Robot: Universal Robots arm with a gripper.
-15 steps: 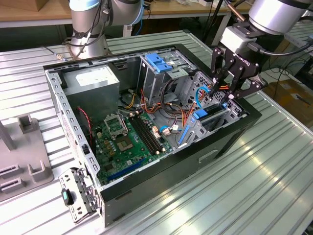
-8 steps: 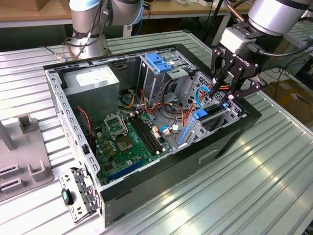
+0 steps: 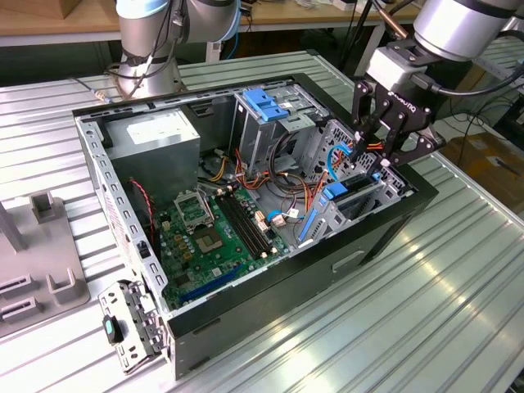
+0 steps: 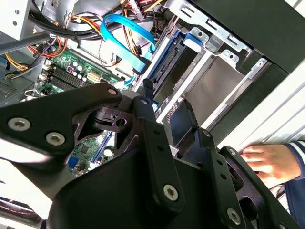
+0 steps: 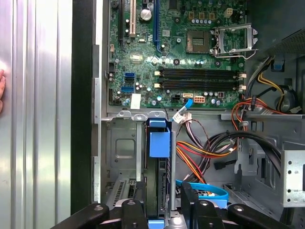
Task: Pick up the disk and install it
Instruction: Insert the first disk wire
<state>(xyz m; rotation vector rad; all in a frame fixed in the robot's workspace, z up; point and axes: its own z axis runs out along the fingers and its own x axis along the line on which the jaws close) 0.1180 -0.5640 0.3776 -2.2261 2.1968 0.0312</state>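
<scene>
The disk (image 3: 348, 201) stands on edge in the drive bay at the exterior view's right end of the open computer case (image 3: 270, 303), its blue carrier rail running down toward the motherboard. My gripper (image 3: 372, 160) hangs just above that bay. In the first wrist view the disk (image 5: 158, 143) lies between the two fingers, and my gripper (image 5: 162, 205) is open with a finger on each side of the disk's near end. The second wrist view gives the same straddle, gripper (image 4: 167, 114) over disk (image 4: 171, 67).
The motherboard (image 3: 213, 237) covers part of the case floor, with the power supply (image 3: 155, 135) behind it. A metal drive cage with a blue bracket (image 3: 266, 102) stands mid-case. Loose cables (image 5: 205, 152) run beside the bay. A person's hand (image 4: 262, 160) rests on the table outside the case.
</scene>
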